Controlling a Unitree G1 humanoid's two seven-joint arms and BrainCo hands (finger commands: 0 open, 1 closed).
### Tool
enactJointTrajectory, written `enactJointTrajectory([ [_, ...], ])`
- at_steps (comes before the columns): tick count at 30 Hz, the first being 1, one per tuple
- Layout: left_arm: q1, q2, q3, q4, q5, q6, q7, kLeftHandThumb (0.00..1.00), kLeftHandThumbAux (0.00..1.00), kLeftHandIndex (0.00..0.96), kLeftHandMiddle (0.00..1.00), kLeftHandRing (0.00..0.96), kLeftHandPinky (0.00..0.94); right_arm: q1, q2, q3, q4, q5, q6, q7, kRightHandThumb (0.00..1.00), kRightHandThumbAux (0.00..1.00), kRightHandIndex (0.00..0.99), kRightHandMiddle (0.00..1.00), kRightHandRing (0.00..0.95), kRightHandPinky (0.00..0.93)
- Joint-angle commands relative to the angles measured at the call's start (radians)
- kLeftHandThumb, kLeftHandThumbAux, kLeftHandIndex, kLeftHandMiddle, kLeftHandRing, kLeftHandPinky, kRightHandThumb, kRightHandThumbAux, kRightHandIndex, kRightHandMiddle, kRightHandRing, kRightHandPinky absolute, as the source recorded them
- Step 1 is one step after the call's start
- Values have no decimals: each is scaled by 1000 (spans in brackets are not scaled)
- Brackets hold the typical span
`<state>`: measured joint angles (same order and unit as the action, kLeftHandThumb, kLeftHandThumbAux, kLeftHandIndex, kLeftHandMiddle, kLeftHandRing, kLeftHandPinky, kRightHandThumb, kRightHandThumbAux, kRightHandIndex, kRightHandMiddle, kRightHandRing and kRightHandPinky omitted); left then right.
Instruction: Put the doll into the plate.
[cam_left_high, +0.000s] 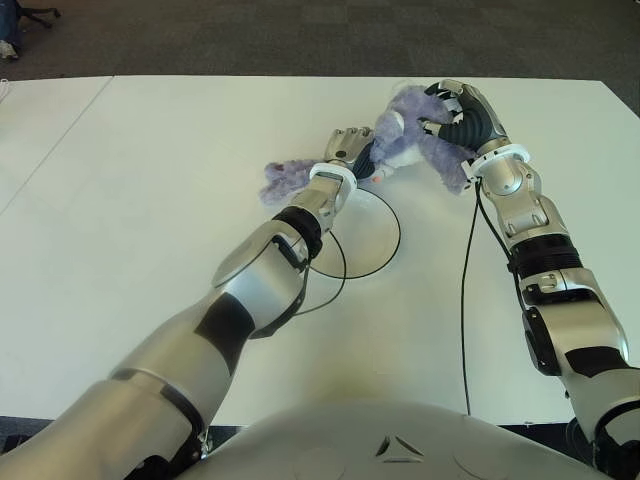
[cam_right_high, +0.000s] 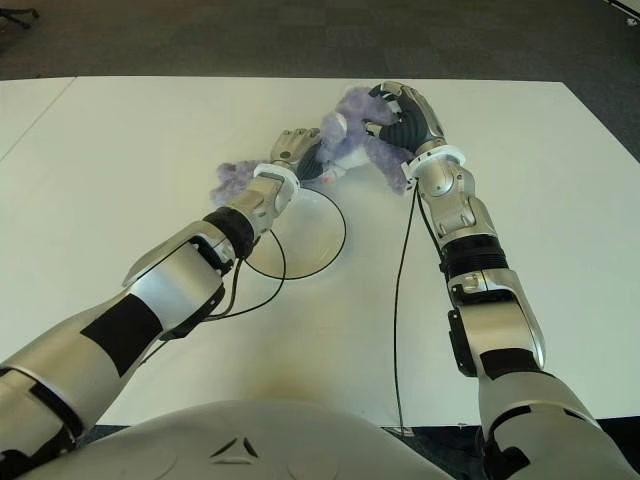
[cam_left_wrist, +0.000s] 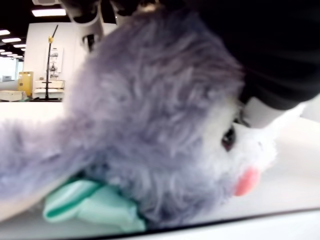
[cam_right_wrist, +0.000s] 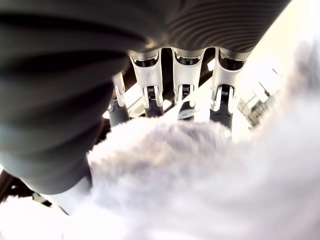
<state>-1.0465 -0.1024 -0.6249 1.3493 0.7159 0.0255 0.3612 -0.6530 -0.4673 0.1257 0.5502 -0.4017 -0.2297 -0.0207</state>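
The purple plush doll (cam_left_high: 415, 135) with a white face, pink nose and teal bow (cam_left_wrist: 90, 200) stretches across the far side of the white table, just beyond the white, dark-rimmed plate (cam_left_high: 368, 225). My right hand (cam_left_high: 458, 115) is shut on the doll's right end, its fingers (cam_right_wrist: 182, 95) curled over the fur. My left hand (cam_left_high: 350, 145) reaches across the plate and is curled onto the doll's middle, with the face (cam_left_wrist: 240, 150) close under its palm. One fuzzy end (cam_left_high: 285, 180) of the doll lies on the table to the left of my left wrist.
The white table (cam_left_high: 150, 180) stretches wide to the left and front. A black cable (cam_left_high: 463, 300) runs along my right arm across the table, and another loops by the plate (cam_left_high: 335, 285). Dark carpet and a chair base (cam_left_high: 30, 15) lie past the far edge.
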Motion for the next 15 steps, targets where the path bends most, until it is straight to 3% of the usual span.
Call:
enactJointTrajectory([
  [1,11,-9,46,30,-31,21,-12,849,666,401,542,771,818,12,-5,-12,-45,13,7,18,682,728,437,864,863,848],
  [15,-22,50,71,24,-28,-28,-25,853,666,400,547,821,836,14,-19,-33,-103,9,52,44,682,727,437,862,862,852],
])
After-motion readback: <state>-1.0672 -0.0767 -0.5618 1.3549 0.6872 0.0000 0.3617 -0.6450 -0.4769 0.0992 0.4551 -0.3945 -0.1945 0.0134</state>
